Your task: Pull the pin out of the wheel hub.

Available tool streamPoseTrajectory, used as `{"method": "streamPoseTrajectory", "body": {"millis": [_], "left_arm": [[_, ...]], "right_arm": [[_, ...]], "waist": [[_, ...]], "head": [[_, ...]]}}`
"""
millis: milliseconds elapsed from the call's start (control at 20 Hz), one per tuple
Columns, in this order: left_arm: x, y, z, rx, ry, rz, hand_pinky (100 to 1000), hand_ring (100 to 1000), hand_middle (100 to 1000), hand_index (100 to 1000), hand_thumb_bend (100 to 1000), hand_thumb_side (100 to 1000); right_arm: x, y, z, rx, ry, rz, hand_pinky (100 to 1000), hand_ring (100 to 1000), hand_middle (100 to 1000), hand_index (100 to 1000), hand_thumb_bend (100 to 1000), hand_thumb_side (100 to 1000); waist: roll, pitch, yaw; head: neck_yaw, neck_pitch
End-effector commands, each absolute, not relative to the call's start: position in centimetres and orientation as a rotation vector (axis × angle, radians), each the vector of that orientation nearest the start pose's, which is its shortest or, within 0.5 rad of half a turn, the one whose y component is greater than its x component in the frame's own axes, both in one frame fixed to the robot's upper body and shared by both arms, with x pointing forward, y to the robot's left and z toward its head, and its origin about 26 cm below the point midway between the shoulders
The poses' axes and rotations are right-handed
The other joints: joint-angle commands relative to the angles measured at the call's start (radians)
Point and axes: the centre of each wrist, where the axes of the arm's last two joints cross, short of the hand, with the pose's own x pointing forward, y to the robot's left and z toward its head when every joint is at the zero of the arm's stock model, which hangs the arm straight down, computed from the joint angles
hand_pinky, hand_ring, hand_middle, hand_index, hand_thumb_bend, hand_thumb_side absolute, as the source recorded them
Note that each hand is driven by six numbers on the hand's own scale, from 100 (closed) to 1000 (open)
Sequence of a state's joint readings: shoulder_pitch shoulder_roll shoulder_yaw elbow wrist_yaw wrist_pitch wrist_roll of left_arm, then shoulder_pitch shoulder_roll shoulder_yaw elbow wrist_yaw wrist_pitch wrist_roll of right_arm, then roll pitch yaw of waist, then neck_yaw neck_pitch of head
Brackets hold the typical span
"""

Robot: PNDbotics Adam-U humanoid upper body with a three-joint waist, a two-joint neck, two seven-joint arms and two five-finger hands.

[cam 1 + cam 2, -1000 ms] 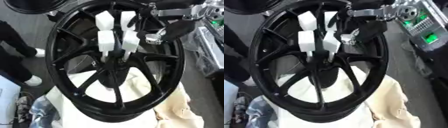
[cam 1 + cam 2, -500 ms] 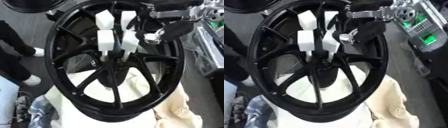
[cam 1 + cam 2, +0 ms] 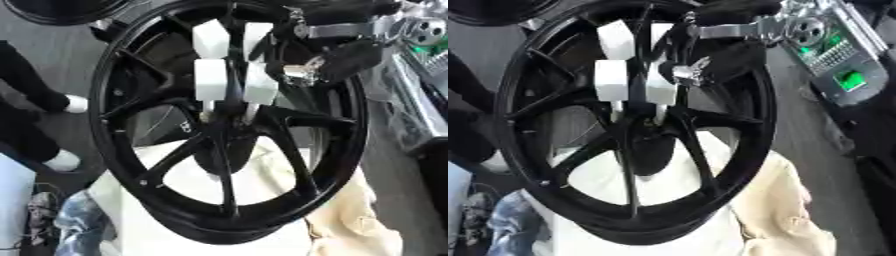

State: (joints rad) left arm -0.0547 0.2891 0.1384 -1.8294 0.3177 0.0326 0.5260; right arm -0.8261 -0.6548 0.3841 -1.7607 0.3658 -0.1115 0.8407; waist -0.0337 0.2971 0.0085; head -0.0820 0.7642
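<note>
Cream cloth (image 3: 262, 210) over a grey floor carries the black wheel (image 3: 350, 150). At its hub (image 3: 226, 131), my right hand (image 3: 346, 60), reaching from upper right, has black fingers by the white-headed pins; their grip I cannot tell. The pins stay in sight. Green-lit equipment (image 3: 837, 62) stands right.

right hand (image 3: 346, 62): black palm | black fingers (image 3: 210, 80) | silver wrist joint (image 3: 798, 27)
</note>
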Motion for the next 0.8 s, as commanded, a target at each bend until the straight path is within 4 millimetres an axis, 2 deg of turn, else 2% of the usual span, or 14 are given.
{"method": "streamPoseTrajectory", "body": {"millis": [50, 500, 800], "left_arm": [[28.03, 32.94, 10.33, 0.388, -1.834, 0.528, 702, 693, 714, 687, 209, 906], [28.0, 32.92, 10.18, 0.382, -1.828, 0.529, 703, 693, 712, 687, 210, 908], [28.03, 32.9, 10.2, 0.378, -1.83, 0.528, 703, 693, 709, 687, 210, 908]], "right_arm": [[35.23, -20.06, 29.84, 0.588, 2.181, -2.814, 830, 710, 659, 877, 100, 1000], [35.32, -20.17, 29.65, 0.608, 2.181, -2.806, 829, 715, 663, 886, 100, 1000], [35.31, -20.16, 29.54, 0.616, 2.164, -2.808, 824, 712, 660, 884, 100, 961]], "waist": [[0.002, -0.016, 0.001], [0.002, -0.011, -0.001], [0.003, -0.008, -0.003]], "head": [[-0.001, 0.006], [0.0, 0.006], [-0.001, 0.006]]}}
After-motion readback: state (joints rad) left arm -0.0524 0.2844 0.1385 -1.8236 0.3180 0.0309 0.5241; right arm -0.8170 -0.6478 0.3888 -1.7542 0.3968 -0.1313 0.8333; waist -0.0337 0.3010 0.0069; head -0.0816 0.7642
